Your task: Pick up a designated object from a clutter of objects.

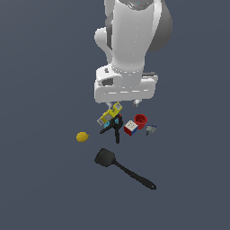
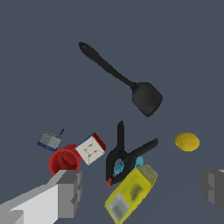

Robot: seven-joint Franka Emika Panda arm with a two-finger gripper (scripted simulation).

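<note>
Your red cup (image 1: 140,120) sits on the floor touching the multicoloured cube (image 1: 130,128), with the small grey-blue piece (image 1: 151,130) just beside it. Your gripper (image 1: 122,104) hangs above the yellow box (image 1: 110,114) and black clamp (image 1: 114,128), jaws spread wide, holding nothing.

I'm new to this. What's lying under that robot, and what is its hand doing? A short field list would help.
target: red cup, upright, not held
beside the cup: multicoloured cube, small grey-blue piece
other items: yellow box, black clamp, lemon, black spatula
hand: open, above the clutter, holding nothing
surface: plain dark floor
</note>
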